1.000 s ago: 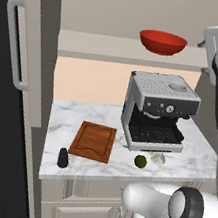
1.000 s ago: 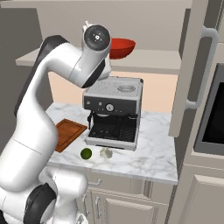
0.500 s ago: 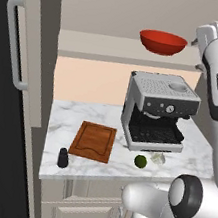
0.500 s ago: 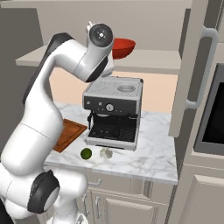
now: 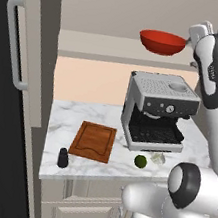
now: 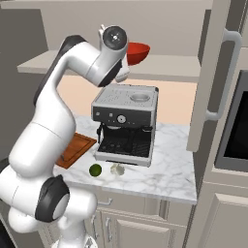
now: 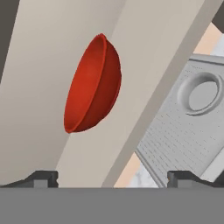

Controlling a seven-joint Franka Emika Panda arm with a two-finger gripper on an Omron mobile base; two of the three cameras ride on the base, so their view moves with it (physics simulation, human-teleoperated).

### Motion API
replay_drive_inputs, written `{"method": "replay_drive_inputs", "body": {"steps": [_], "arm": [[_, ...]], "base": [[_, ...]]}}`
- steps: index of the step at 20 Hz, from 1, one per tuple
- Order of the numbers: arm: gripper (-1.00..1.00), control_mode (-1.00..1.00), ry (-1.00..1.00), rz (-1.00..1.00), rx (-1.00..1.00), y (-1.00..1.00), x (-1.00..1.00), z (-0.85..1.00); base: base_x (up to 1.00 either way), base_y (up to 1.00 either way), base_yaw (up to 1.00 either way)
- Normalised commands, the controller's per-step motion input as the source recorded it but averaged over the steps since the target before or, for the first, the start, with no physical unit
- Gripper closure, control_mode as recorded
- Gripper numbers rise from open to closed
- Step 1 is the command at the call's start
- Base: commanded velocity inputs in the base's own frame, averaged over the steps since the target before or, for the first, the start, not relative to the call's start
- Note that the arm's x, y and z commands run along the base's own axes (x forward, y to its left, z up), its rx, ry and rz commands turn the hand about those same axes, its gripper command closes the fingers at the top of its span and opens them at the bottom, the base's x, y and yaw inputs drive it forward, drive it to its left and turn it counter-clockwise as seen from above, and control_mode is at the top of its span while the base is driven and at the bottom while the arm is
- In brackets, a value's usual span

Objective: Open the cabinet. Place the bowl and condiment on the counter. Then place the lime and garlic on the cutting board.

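Cabinet [image 5: 32, 67] opened. Condiment [image 5: 63, 157] on worktop [image 5: 73, 120]. Bowl [image 5: 162, 42] on shelf; hand [image 7: 113, 177] spread, empty, aimed at it. Lime [image 5: 140, 161], garlic [image 5: 157, 158] unplaced.

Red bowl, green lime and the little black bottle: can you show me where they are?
bowl [image 5: 162, 42], left base view, on its red outer side.
lime [image 5: 140, 161], left base view, on the middle of the fruit.
condiment [image 5: 62, 158], left base view, on its black body.
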Motion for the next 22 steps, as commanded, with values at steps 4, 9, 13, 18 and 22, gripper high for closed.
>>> {"method": "replay_drive_inputs", "body": {"steps": [4, 9, 13, 18, 22], "arm": [[-1.00, -1.00, 0.00, 0.01, -0.04, 0.00, 0.29, -0.09], [-1.00, -1.00, 0.00, 0.00, -0.02, -0.01, 0.26, -0.02], [-1.00, -1.00, 0.00, 0.01, 0.00, -0.09, 0.19, 0.00], [-1.00, -1.00, 0.00, 0.02, 0.00, -0.10, 0.18, 0.00], [-1.00, -1.00, 0.00, 0.02, -0.01, -0.08, 0.27, -0.02]], "base": [[0.00, 0.00, 0.00], [0.00, 0.00, 0.00], [0.00, 0.00, 0.00], [0.00, 0.00, 0.00], [0.00, 0.00, 0.00]]}}
